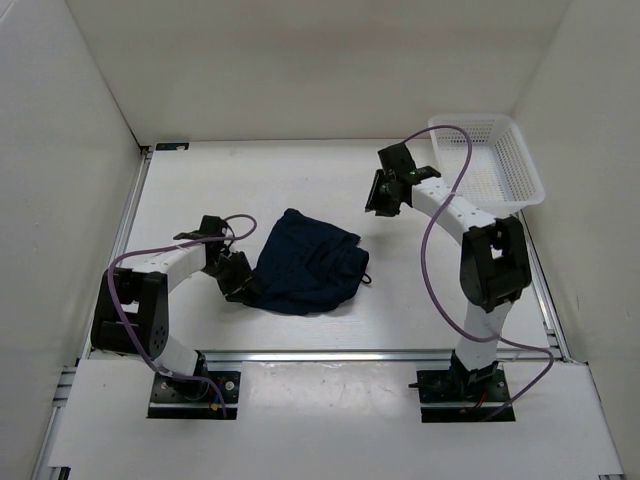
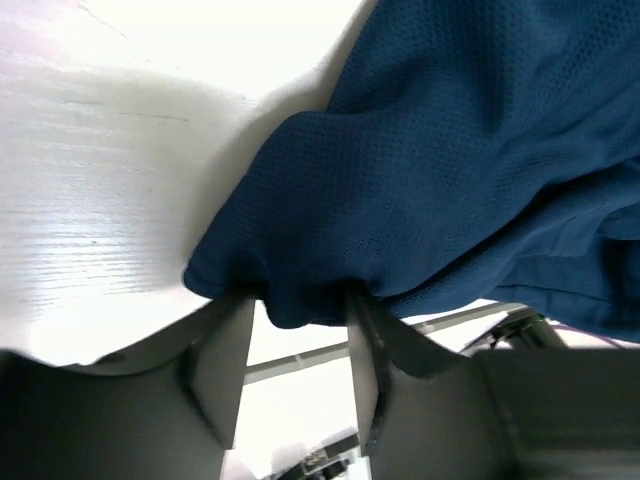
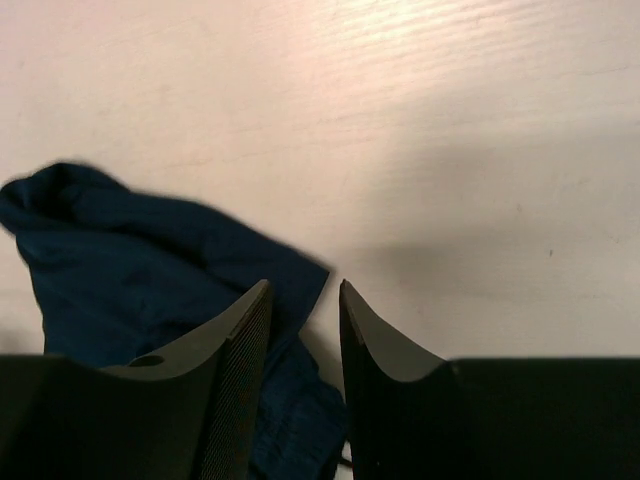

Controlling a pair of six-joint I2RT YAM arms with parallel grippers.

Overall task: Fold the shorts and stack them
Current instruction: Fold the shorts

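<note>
The dark navy shorts (image 1: 308,262) lie crumpled on the table's middle, with a thin drawstring end (image 1: 366,279) at their right edge. My left gripper (image 1: 240,288) is at their lower left edge. In the left wrist view a bunched fold of the shorts (image 2: 450,170) sits between the fingertips (image 2: 236,310), and my left gripper (image 2: 298,305) is partly open around it. My right gripper (image 1: 383,196) hovers above the table, up and right of the shorts. In the right wrist view it (image 3: 303,290) is empty with a narrow gap between its fingers, and the shorts (image 3: 130,260) lie below and left.
A white mesh basket (image 1: 520,165) stands at the back right corner. White walls enclose the table on the left, back and right. A metal rail (image 1: 330,354) runs along the near edge by the arm bases.
</note>
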